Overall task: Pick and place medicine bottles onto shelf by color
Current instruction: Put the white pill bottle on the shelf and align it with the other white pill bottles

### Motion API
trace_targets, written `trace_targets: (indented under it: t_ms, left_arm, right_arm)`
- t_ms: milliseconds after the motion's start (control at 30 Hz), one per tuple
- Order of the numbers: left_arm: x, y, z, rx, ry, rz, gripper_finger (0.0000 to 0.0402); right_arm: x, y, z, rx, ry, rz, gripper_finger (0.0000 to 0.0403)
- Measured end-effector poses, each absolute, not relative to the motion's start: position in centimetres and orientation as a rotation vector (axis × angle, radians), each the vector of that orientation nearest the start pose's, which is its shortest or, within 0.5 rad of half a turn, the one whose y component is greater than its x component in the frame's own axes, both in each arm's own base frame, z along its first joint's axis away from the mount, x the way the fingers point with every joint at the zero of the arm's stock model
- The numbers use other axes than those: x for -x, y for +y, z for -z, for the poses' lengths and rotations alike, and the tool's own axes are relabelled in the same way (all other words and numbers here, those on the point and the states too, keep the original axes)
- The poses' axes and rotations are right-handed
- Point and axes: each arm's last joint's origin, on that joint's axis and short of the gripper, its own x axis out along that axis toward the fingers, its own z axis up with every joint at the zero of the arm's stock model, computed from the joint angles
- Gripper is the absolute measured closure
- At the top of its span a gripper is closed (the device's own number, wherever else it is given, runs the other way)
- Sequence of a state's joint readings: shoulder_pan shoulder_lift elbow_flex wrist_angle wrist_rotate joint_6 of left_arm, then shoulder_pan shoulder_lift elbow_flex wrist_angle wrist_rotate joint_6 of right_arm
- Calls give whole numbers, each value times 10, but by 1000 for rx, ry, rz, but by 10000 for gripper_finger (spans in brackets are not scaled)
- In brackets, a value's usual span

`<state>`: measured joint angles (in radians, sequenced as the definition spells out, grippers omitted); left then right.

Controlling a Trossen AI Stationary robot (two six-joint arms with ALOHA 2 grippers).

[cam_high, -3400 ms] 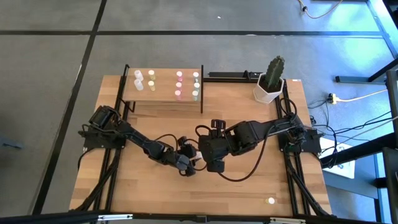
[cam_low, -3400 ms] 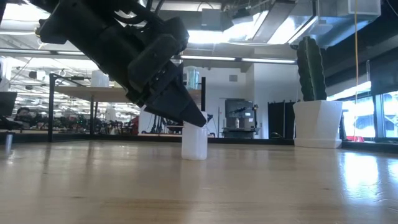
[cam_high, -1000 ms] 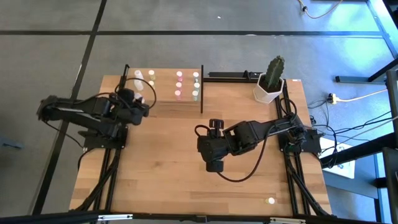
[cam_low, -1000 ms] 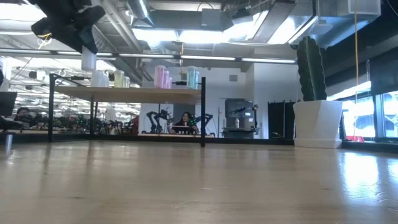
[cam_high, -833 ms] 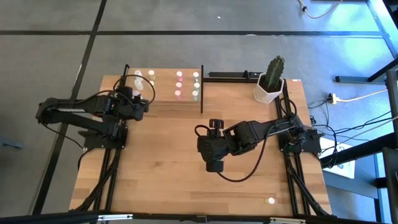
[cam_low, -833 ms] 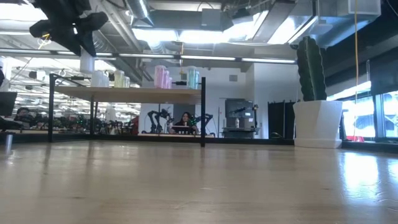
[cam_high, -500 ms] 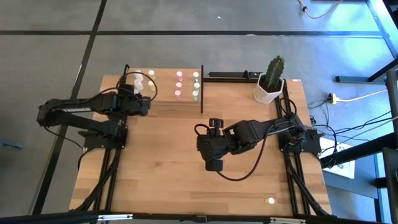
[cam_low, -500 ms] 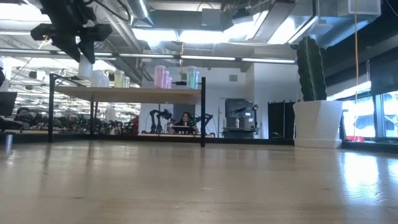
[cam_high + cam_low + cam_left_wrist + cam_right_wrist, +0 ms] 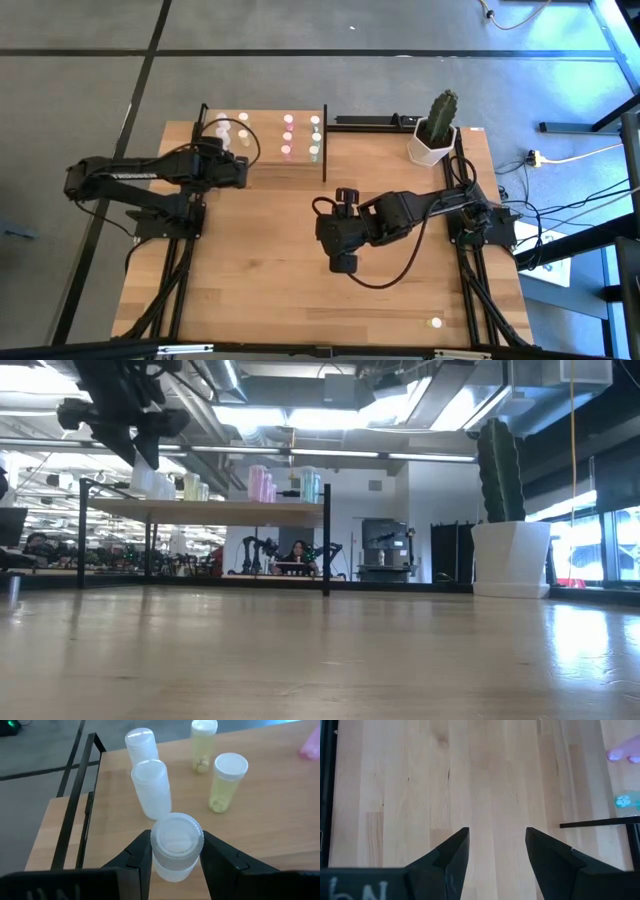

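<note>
The light-wood table point(image 9: 250, 250) stands on a hard grey floor, a potted cactus point(image 9: 436, 125) at its far right corner. The shelf point(image 9: 265, 160) sits at the far left edge, carrying white, yellow, pink and green bottles. The left gripper point(image 9: 172, 852) hangs over its left end, jaws pinching a white bottle point(image 9: 175, 845) just beside two white bottles point(image 9: 147, 780). The right gripper point(image 9: 497, 847) waits mid-table, jaws spread, bare wood around it.

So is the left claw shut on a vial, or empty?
Shut on a white vial: the left claw clamps both its sides, above the shelf.
</note>
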<state>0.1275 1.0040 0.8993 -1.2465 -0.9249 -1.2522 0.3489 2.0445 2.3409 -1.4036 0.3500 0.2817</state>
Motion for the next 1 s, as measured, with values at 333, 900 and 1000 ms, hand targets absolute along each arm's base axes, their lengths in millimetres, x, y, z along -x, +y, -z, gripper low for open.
trace_targets:
  t_ms: [333, 900, 1000]
  left_arm:
    - [-145, 49, -274, 427, 540, -1520, 277]
    - [-144, 52, -273, 447, 583, -1521, 264]
    - [-144, 52, -273, 447, 583, -1521, 258]
  right_arm:
    - [-379, 127, -382, 124, 1025, 147, 207]
    - [-379, 127, -382, 133, 1022, 160, 207]
    - [-379, 127, -382, 137, 1020, 165, 207]
